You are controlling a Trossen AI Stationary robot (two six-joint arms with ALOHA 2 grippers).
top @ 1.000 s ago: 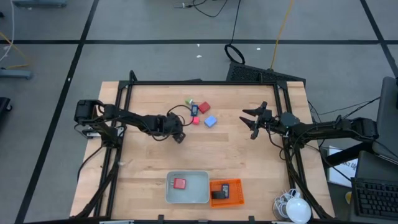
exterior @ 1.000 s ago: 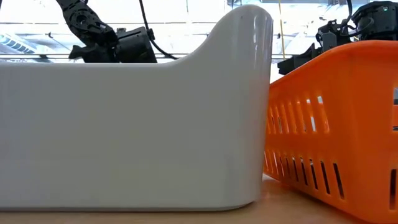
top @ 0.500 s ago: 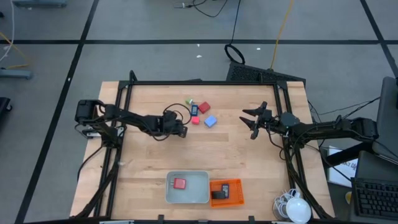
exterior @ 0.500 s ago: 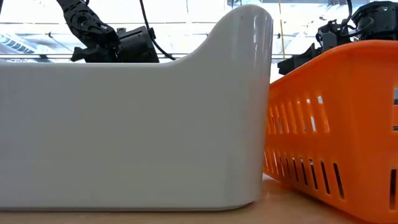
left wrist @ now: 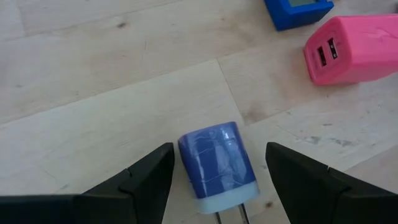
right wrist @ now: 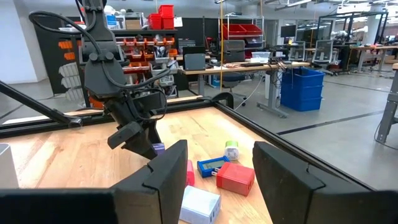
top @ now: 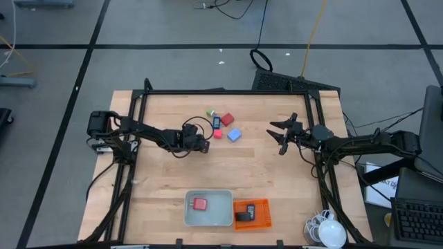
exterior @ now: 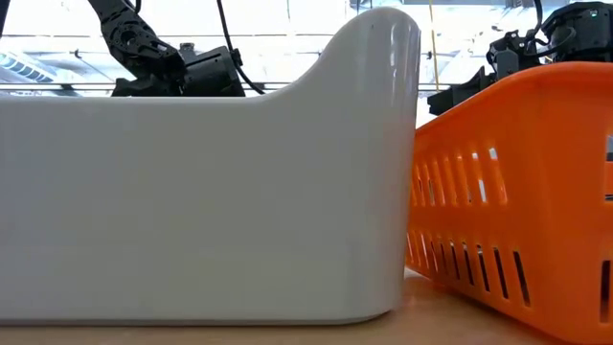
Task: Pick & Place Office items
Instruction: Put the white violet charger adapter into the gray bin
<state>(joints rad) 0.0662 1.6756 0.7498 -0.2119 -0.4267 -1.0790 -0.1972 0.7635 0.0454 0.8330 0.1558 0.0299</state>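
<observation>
My left gripper (top: 201,144) (left wrist: 219,149) is open and low over the table. Its fingers stand on either side of a white-blue piece (left wrist: 216,165), wrapped in blue tape, which lies flat on the wood with its prongs toward the wrist; a gap shows on both sides. Just beyond lie a pink block (left wrist: 348,40) (top: 217,134), a dark blue piece (top: 217,123), a red block (top: 227,120), a green piece (top: 210,112) and a light blue block (top: 234,135). My right gripper (top: 278,135) (right wrist: 219,149) is open and empty, right of the group.
A grey tray (top: 223,218) at the near edge holds a red block (top: 200,204). Beside it on the right an orange mesh basket (top: 263,221) holds a black flat piece (top: 243,216). Both fill the low view (exterior: 192,192). A black frame (top: 221,91) borders the table.
My left gripper has crept a little toward the far right, toward the group of small pieces, staying low.
</observation>
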